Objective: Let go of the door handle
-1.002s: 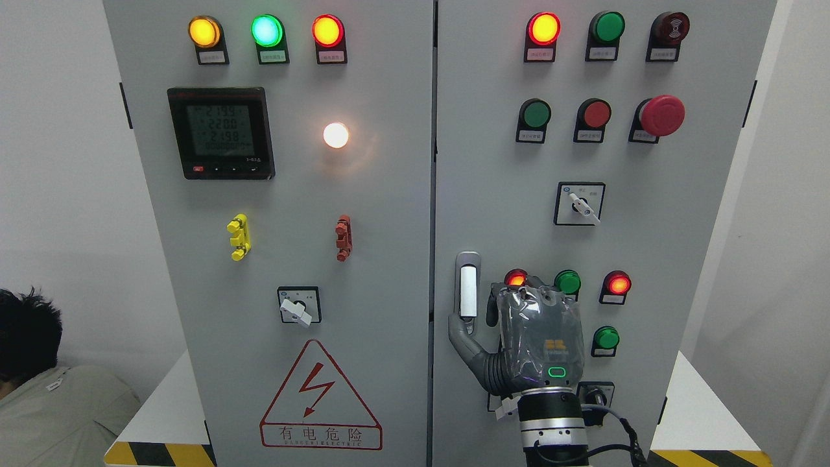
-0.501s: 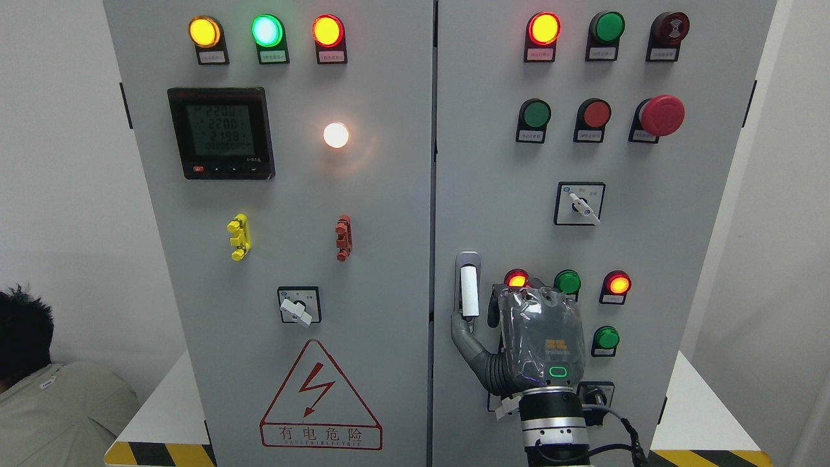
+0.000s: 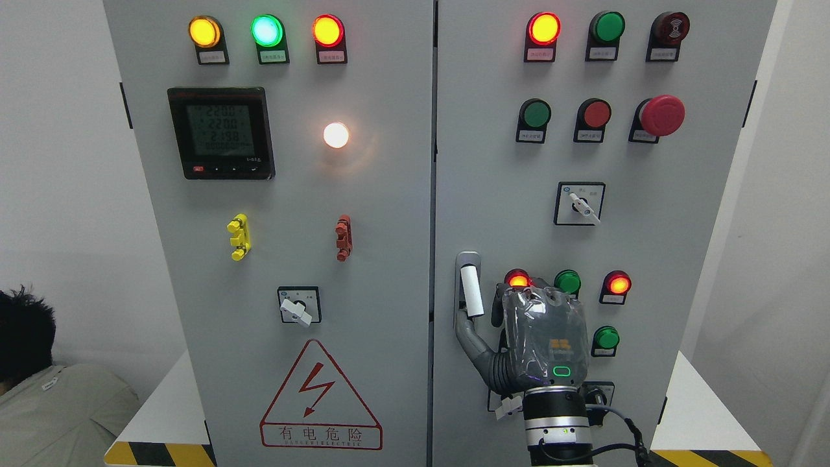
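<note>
The door handle [image 3: 471,290], a white lever in a grey recess, sits on the left edge of the right cabinet door [image 3: 493,162]. Its lower end leans slightly to the right. My right hand [image 3: 478,314] comes up from the bottom edge and has only its thumb hooked at the handle's lower end. The grey thumb [image 3: 465,328] hooks in from below left, and the curled fingers [image 3: 497,306] stand clear of the handle, to its right. The plastic-wrapped back of the hand faces the camera and hides the palm. The left arm does not show.
Lit red and green buttons [image 3: 568,282] sit just right of the hand, with a rotary switch [image 3: 579,204] and a red emergency button [image 3: 662,115] above. The left door carries a meter [image 3: 220,133] and a warning triangle [image 3: 320,394]. A person [image 3: 32,383] crouches at lower left.
The hand has shifted a little to the right. The handle's lower end has swung right with it, so the lever now stands tilted. The person's head dipped slightly.
</note>
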Robot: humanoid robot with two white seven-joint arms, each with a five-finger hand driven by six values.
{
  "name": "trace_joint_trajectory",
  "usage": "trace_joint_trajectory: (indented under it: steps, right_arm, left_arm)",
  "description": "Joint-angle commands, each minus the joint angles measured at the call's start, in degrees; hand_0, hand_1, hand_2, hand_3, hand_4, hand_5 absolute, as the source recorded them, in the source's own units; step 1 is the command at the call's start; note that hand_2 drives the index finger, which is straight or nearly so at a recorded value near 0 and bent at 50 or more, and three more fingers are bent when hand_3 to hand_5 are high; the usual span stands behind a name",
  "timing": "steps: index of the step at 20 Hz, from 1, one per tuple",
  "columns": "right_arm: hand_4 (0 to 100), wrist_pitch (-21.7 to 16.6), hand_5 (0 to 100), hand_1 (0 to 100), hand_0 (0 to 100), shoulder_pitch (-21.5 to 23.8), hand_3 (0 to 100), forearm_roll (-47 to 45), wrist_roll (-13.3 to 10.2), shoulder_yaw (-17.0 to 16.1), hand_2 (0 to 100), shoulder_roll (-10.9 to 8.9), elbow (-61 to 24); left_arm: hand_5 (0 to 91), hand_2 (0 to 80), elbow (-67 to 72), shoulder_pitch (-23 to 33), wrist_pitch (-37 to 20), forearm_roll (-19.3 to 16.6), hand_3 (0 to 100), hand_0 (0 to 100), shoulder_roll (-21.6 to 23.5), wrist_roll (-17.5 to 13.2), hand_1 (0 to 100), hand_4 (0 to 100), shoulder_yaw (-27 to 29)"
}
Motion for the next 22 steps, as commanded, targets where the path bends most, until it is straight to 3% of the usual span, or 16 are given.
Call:
trace_joint_trajectory:
  steps: [1,22]
  right_arm:
    - [69,-0.1,69,40,42,0.0,96,-0.1,-0.1,-0.9,76,0.0,-0.2]
    - [69,-0.1,69,40,42,0.3,93,-1.2,-0.1,-2.3,76,0.0,-1.2]
  left_arm:
    - [0.0,4.6,0.0,0.0,0.0,0.0,11,0,0.0,0.0,0,0,0.0]
    - [0.0,4.6,0.0,0.0,0.0,0.0,11,0,0.0,0.0,0,0,0.0]
